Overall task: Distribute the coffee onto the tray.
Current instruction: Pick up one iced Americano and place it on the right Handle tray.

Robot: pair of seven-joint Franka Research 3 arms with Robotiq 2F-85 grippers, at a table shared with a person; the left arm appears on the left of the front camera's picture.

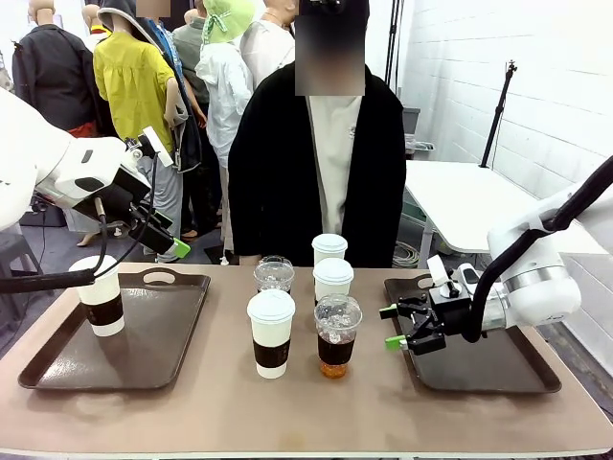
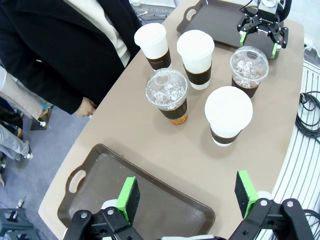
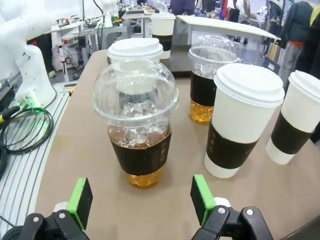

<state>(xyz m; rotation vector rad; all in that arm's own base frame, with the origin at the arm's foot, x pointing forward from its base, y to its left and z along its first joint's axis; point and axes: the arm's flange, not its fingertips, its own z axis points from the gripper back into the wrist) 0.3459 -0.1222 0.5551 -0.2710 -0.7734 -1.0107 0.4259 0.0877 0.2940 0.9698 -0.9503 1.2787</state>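
The right gripper (image 3: 142,200), jaws spread, faces the iced coffee cup (image 3: 136,125) at 12 o'clock and should advance straight to pinch its brown sleeve (image 3: 142,157) gently.

Bare table (image 1: 375,383) lies between the right gripper (image 1: 391,326) and the nearest iced cup (image 1: 336,335); paper cups (image 1: 271,331) crowd just beside and behind it. The right tray (image 1: 498,369) offers free room.
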